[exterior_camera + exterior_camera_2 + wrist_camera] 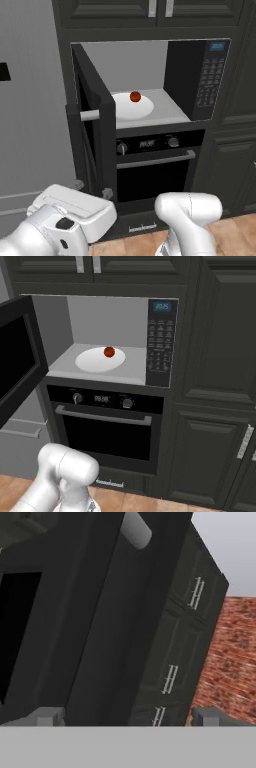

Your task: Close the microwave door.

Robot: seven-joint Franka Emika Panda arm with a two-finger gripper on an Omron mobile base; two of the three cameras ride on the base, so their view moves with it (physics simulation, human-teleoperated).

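While the microwave door [95, 125] stands wide open to the left of the microwave [200, 75], my tool [127, 716] (spread, empty) faces its outer side; next, push it shut.

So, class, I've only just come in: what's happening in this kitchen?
A white robot arm is working at a built-in microwave set above an oven. The microwave door stands wide open, swung out to the left, with a small red item on the white turntable plate inside. The gripper sits open, close to the door's dark face, holding nothing. The door is not yet closed.
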